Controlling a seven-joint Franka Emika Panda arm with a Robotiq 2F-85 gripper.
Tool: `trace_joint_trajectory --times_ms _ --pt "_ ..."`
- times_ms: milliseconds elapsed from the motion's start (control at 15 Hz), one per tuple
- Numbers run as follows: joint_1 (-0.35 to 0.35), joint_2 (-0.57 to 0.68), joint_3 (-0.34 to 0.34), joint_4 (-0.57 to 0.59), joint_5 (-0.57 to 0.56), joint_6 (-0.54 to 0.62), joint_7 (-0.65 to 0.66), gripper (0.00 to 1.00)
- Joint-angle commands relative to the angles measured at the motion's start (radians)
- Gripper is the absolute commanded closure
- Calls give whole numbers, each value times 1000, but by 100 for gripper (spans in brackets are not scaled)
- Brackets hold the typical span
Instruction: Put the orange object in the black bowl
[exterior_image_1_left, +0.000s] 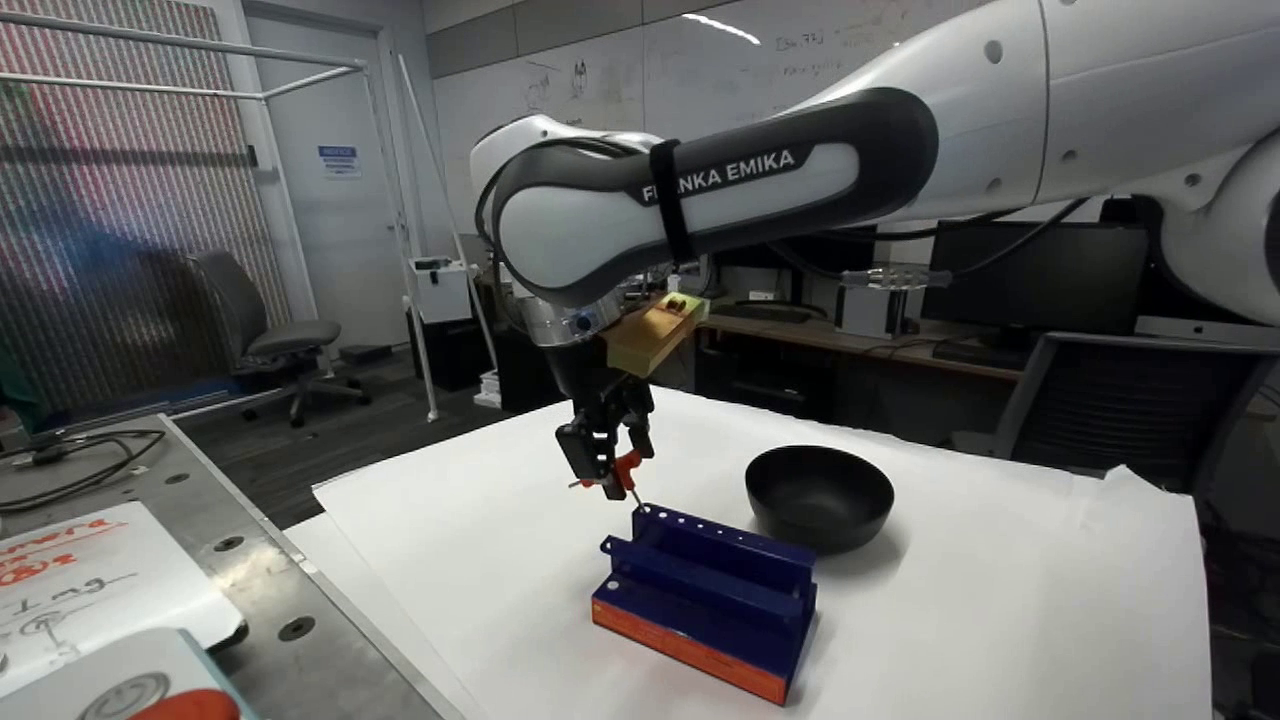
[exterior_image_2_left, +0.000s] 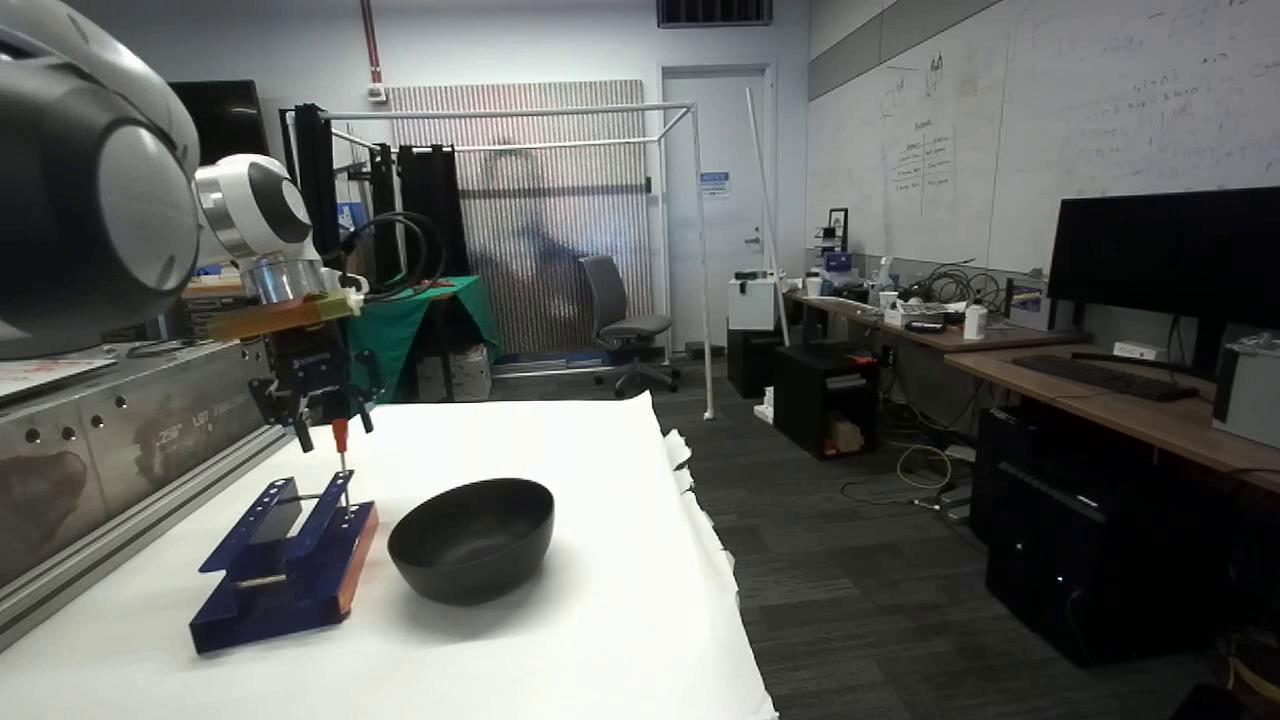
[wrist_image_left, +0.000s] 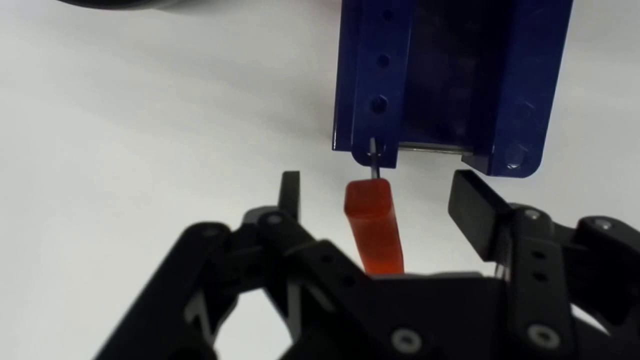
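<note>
Gripper (wrist_image_left: 382, 205) is sitting closest to the lens in the wrist view, fingers (wrist_image_left: 475, 215) standing wide apart, white tabletop (wrist_image_left: 125, 150) showing through on each side of the orange object (wrist_image_left: 377, 230) between them. Its thin stem is poking into the end hole of the blue rack (wrist_image_left: 445, 85).

Arm (exterior_image_1_left: 740, 185) is showing above the rack in an exterior view, gripper hovering over the rack's end; can't tell there whether a finger is touching the object. Black bowl (exterior_image_1_left: 820, 500) is sitting just beside the rack.

Grey chair (exterior_image_2_left: 640, 326) is standing well beyond the rack in an exterior view; orange object is pointing up from the rack's end, bowl resting alongside with a narrow gap.
</note>
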Motion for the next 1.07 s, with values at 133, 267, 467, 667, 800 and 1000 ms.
trace_joint_trajectory --times_ms 133,267,467,667,800,1000 --pt "37 82 -59 170 -2 -113 -35 71" --pt "33 79 -53 175 -13 -119 -29 87" --pt "33 73 -53 184 -13 -122 -31 90" --pt "33 63 -53 188 -13 -127 -35 88" --pt "38 48 -54 190 -14 -133 -25 88" --pt "48 20 -57 199 -14 -138 4 88"
